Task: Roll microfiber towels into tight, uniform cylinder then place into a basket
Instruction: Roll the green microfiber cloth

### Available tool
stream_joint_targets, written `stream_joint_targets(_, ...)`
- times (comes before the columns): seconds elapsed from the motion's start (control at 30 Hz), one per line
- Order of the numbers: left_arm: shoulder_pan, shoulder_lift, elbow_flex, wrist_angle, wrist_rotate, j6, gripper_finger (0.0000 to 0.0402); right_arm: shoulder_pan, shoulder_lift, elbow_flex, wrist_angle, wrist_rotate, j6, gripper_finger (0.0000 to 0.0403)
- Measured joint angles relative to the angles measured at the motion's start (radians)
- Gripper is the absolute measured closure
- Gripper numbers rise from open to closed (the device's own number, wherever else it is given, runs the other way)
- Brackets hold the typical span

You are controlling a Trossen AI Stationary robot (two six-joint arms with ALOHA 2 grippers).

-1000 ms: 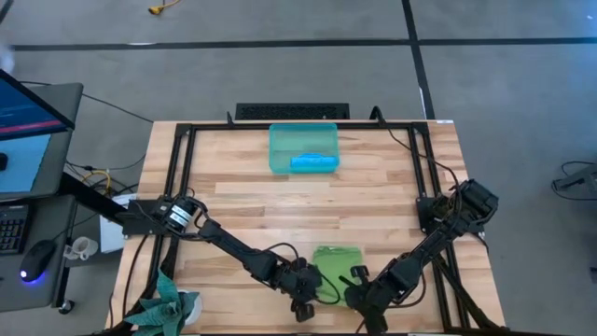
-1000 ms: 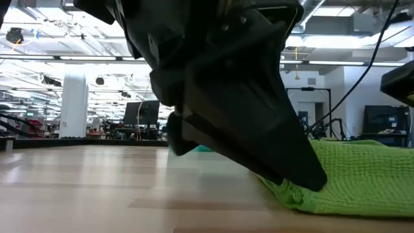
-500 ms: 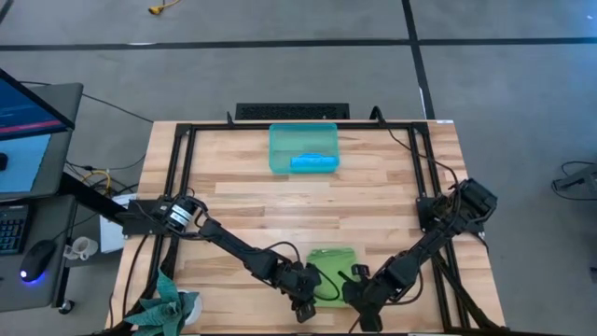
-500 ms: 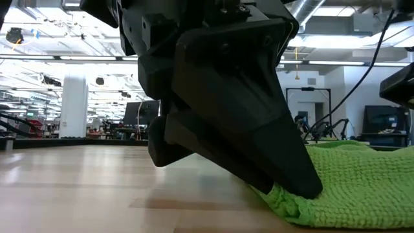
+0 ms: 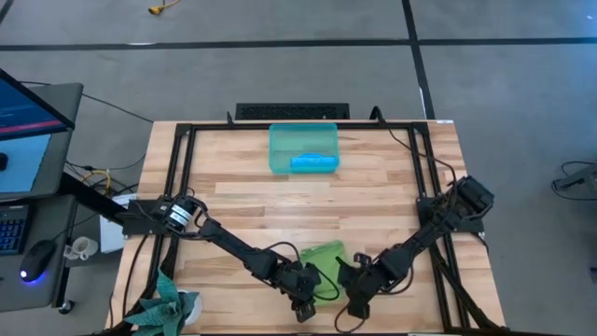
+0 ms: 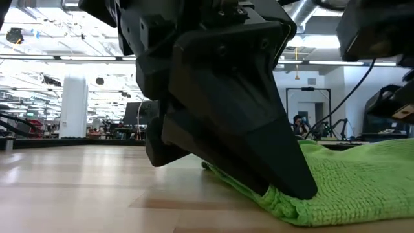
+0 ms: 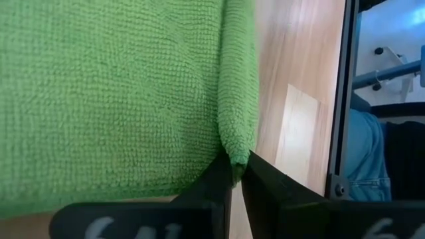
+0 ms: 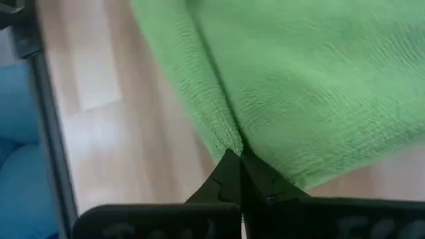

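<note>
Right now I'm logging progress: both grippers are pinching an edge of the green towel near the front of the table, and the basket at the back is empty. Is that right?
Not quite. The basket is not empty: the high view shows a rolled blue towel lying in it. The rest holds: the left gripper and the right gripper are each shut on an edge of the green towel near the table's front.

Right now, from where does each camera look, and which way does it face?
High: above, facing down at the table, basket, both arms.
Low: table height, facing across; left gripper on the green towel.
Left wrist: left gripper pinching the towel's edge.
Right wrist: right gripper pinching it too.
All share the towel.
</note>
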Motion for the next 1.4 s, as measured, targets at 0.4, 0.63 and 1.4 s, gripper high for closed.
stream_joint_targets(0.4, 0.001, 0.0, 0.0, 0.0, -0.005, 0.037, 0.0383, -0.03, -0.005, -0.035, 0.036, -0.021, 0.022, 0.0391)
stream_joint_targets(0.63, 0.0, 0.0, 0.0, 0.0, -0.006, 0.106, 0.0348, -0.03, -0.003, -0.036, 0.038, -0.02, 0.022, 0.0392)
stream_joint_targets(1.4, -0.029, -0.122, -0.003, -0.163, -0.063, 0.11, 0.0297, -0.03, -0.001, -0.037, 0.042, -0.02, 0.022, 0.0391)
